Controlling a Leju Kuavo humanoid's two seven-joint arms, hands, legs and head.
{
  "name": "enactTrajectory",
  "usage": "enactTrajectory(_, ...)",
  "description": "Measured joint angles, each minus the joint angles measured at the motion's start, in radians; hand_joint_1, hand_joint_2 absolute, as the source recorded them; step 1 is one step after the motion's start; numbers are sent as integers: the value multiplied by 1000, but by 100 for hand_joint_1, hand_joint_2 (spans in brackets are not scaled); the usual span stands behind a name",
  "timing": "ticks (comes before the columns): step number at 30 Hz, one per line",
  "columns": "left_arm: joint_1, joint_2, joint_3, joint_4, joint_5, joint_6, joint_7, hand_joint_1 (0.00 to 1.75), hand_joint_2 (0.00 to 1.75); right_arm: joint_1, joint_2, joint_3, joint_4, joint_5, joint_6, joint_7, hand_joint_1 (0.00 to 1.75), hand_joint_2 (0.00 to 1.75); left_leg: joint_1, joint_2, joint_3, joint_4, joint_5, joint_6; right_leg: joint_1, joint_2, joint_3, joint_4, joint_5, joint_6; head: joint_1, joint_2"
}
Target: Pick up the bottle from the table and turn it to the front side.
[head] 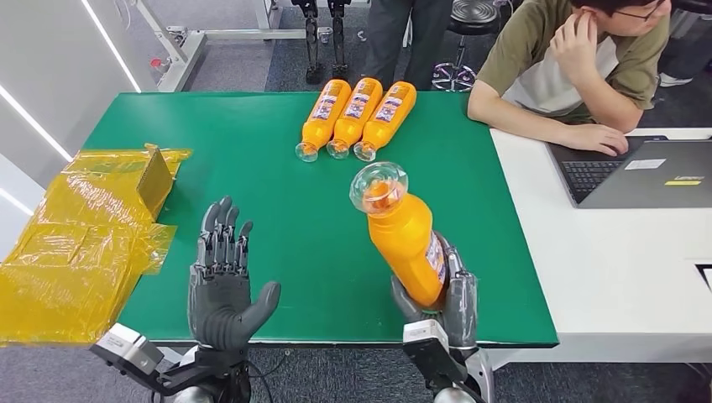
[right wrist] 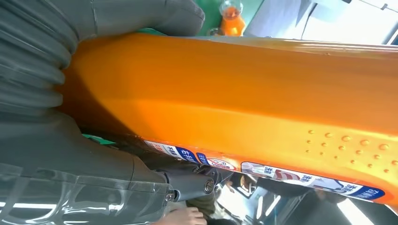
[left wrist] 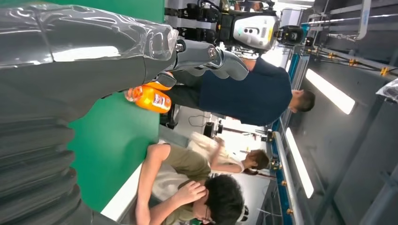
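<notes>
**Right hand holds one bottle above the worktop**

Left hand (head: 221, 290) hovers empty, fingers (head: 220, 228) spread wide. Right hand (head: 445, 298) grips one orange bottle (head: 405, 231), raised and tilted, over the green worktop (head: 252, 151). Three more bottles (head: 357, 116) lie side by side at the far edge. Yellow bags (head: 80, 227) sit left; a person (head: 571, 67) sits right at a laptop (head: 642, 172).

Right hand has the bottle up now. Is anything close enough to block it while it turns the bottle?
Nothing visible does. The right hand holds the bottle above bare green table. The three other bottles lie farther back, the left hand hovers open well to the side, and the laptop sits off on the white table.
</notes>
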Motion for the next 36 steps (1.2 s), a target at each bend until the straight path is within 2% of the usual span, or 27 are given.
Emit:
enactTrajectory(4,-4,1,-4,9,-27,-32,4,0,175,17,3,7,-23,39,83,55,175,175,0,0,0,0,0,0,0,0,0,0,0,0,0,0)
enactTrajectory(7,-10,1,-5,13,-41,-56,4,0,175,22,2,19,-31,98,196,89,175,175,0,0,0,0,0,0,0,0,0,0,0,0,0,0)
enactTrajectory(10,-19,1,-5,18,-44,-70,7,0,175,22,-2,45,-36,168,305,79,175,175,0,0,0,0,0,0,0,0,0,0,0,0,0,0)
enactTrajectory(13,-27,0,-5,21,-43,-75,10,0,175,18,-5,66,-41,198,357,46,175,175,0,0,0,0,0,0,0,0,0,0,0,0,0,0)
enactTrajectory(22,-32,-4,-5,22,-23,-78,8,0,175,-1,-11,81,-50,225,366,-45,175,175,0,0,0,0,0,0,0,0,0,0,0,0,0,0)
enactTrajectory(25,-33,-8,-4,22,-8,-74,3,0,175,-10,-12,83,-50,239,370,-44,173,175,0,0,0,0,0,0,0,0,0,0,0,0,0,0)
enactTrajectory(29,-33,-9,-3,21,-3,-67,1,0,175,-22,-13,86,-45,257,387,-34,161,175,0,0,0,0,0,0,0,0,0,0,0,0,0,0)
enactTrajectory(35,-32,-8,0,21,2,-62,-2,0,175,-37,-19,102,-32,281,432,-24,162,175,0,0,0,0,0,0,0,0,0,0,0,0,0,0)
enactTrajectory(36,-32,-8,0,21,2,-62,-2,14,175,-39,-20,105,-29,285,435,-24,163,175,0,0,0,0,0,0,0,0,0,0,0,0,0,0)
